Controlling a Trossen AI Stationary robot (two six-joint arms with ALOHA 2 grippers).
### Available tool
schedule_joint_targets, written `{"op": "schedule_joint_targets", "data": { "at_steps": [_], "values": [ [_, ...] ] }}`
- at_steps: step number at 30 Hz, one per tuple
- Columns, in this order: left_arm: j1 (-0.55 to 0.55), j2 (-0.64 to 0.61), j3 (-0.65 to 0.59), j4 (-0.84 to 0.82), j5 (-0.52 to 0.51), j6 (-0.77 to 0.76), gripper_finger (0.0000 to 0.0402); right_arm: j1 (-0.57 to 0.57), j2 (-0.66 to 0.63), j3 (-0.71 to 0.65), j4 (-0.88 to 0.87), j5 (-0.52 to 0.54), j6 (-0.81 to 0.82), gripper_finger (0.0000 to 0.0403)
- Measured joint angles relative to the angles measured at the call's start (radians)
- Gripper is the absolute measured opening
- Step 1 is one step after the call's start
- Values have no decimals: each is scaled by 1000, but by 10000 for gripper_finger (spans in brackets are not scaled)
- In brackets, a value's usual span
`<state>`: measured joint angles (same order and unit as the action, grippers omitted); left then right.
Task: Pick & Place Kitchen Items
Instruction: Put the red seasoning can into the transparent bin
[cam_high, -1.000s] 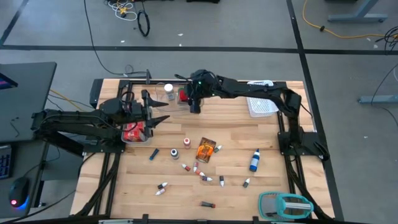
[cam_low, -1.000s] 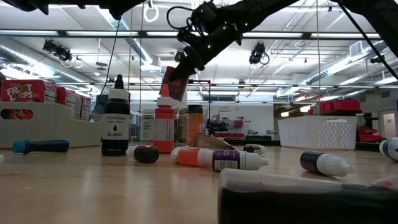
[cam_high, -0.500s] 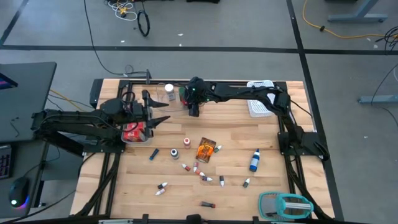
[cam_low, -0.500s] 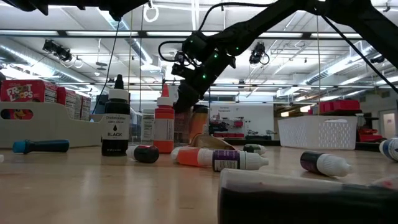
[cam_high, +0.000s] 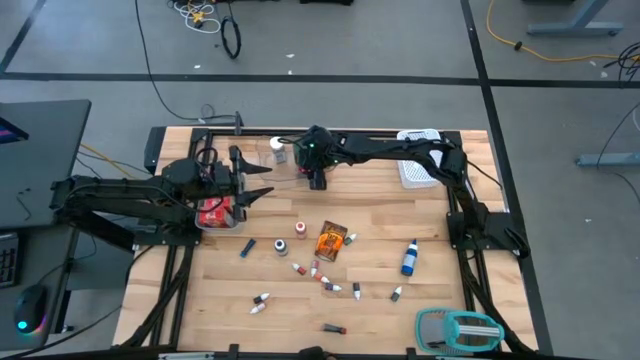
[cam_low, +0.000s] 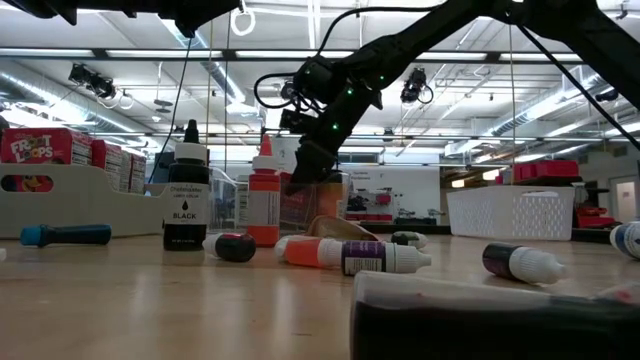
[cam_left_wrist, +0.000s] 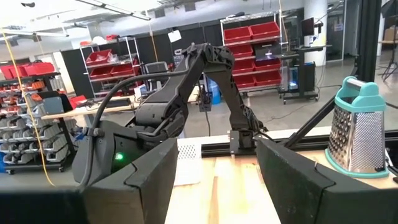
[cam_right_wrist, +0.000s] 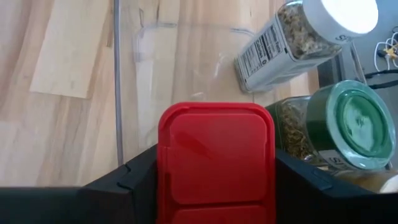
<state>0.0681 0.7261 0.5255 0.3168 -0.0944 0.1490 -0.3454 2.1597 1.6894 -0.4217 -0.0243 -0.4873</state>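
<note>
The right gripper (cam_right_wrist: 214, 171) has its fingers on either side of a red-lidded jar (cam_right_wrist: 214, 162) inside the clear tray (cam_right_wrist: 127, 93), at twelve o'clock on the table. A white-lidded jar (cam_right_wrist: 292, 40) and a green-lidded jar (cam_right_wrist: 339, 127) sit just beside it. The left gripper (cam_left_wrist: 214, 180) hangs open at nine o'clock on the table.

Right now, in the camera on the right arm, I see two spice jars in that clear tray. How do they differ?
The white-lidded jar is seen at a slant, showing its printed label, while the green-lidded jar is seen more from above, so mostly its lid shows. The lids differ in colour: one white, one green. The white-lidded jar holds paler contents; the green-lidded jar's contents look greener. Both are short clear jars of dried seasoning, side by side inside the clear tray.
</note>
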Motion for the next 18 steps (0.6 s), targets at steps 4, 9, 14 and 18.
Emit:
{"op": "schedule_joint_targets", "data": {
  "at_steps": [4, 9, 14, 18],
  "values": [
    [0, 0, 0, 0, 0, 0, 231, 0, 0, 0, 0, 5, -3, 241],
    [0, 0, 0, 2, 0, 0, 231, 0, 0, 0, 11, 15, 3, 241],
    [0, 0, 0, 3, 0, 0, 231, 1, 0, 0, 29, 16, 0, 242],
    [0, 0, 0, 3, 0, 24, 231, 3, 0, 0, 31, 16, 7, 244]
  ]
}}
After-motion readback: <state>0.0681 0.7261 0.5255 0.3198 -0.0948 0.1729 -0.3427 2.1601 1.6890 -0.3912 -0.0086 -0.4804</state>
